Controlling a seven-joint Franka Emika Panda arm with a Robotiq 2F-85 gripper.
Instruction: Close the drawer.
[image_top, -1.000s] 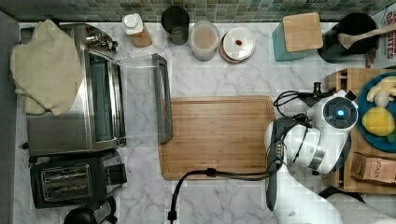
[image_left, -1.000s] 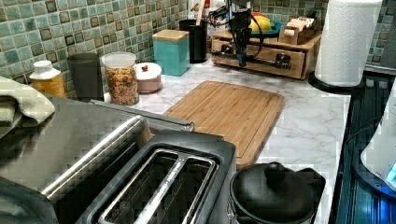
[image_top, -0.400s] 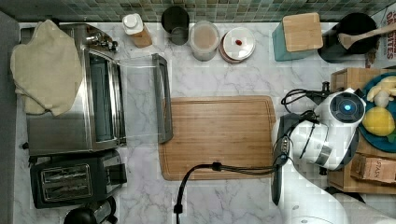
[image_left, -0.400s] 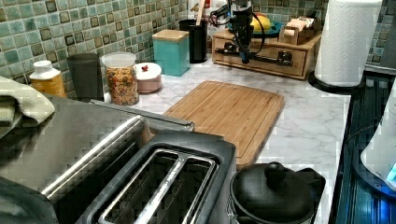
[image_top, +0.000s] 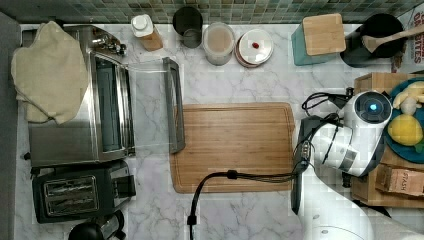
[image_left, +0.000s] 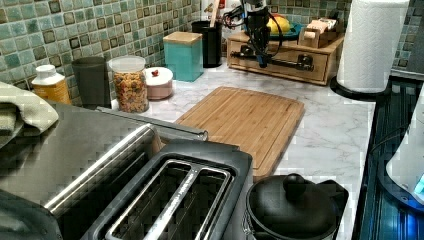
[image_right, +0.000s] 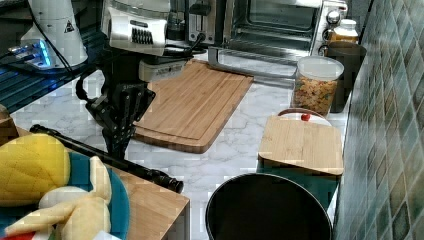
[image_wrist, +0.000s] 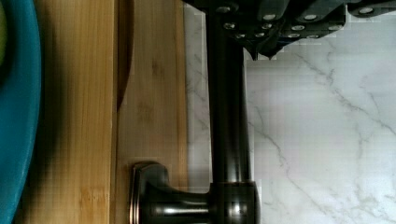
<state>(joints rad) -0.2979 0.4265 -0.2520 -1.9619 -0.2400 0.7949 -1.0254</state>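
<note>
We saw the gripper (image_right: 118, 142) at the drawer (image_left: 280, 61) handle (image_wrist: 227, 107), the drawer nearly shut under the fruit plate (image_right: 119, 200); fingers all but shut. Slipping off the bar could leave it ajar.

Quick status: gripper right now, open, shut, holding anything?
Gripper: at the drawer handle bar; the fingers are all but shut, and no grasp is visible.

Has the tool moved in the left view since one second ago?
Yes. The tool has shifted toward the drawer, now at its dark handle bar.
</note>
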